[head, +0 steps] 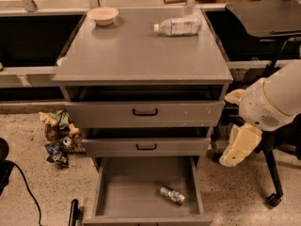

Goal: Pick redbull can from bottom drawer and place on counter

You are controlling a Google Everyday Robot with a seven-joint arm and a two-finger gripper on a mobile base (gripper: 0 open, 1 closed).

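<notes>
The redbull can (171, 194) lies on its side on the floor of the open bottom drawer (110, 194), right of the middle and near the front. The counter (141, 55) is the grey top of the cabinet. My arm (273, 100) comes in from the right. My gripper (236, 149) hangs at the end of the cream link beside the cabinet's right side, level with the middle drawer, above and right of the can and apart from it.
A clear plastic bottle (178, 26) lies on the counter at the back right, a beige bowl (102, 15) at the back left. Two upper drawers (145, 113) are pulled slightly out. Snack bags (59, 135) lie on the floor at left. An office chair (273, 27) stands at right.
</notes>
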